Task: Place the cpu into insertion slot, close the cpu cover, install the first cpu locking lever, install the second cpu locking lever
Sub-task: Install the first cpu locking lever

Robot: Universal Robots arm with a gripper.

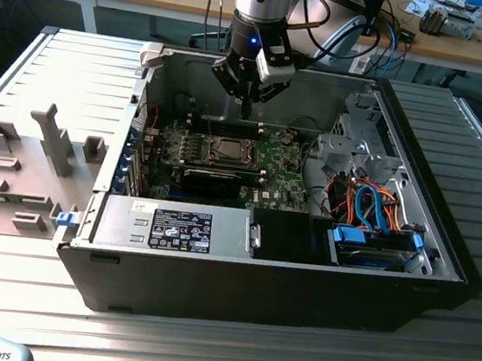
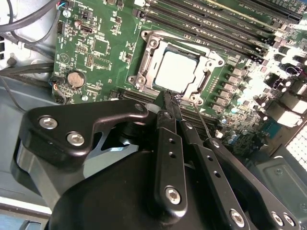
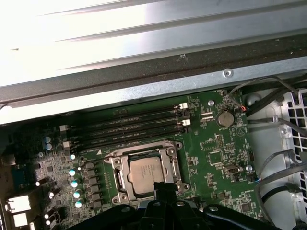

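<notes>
The cpu lies flat, silver top up, in the insertion slot in the middle of the green motherboard. The silvery cpu cover lies down around it, and the chip shows through its window. My gripper is shut, its black fingertips together at the socket's near edge with nothing seen between them. A thin metal locking lever runs past the fingertips. In the first wrist view the cpu sits just beyond my gripper. In the exterior view my gripper hangs just above the socket.
The open computer case walls in the board. Long memory slots run beside the socket and a black card lies on its other side. Coloured cables sit at the exterior view's right, a power supply in front, and grey fixtures outside.
</notes>
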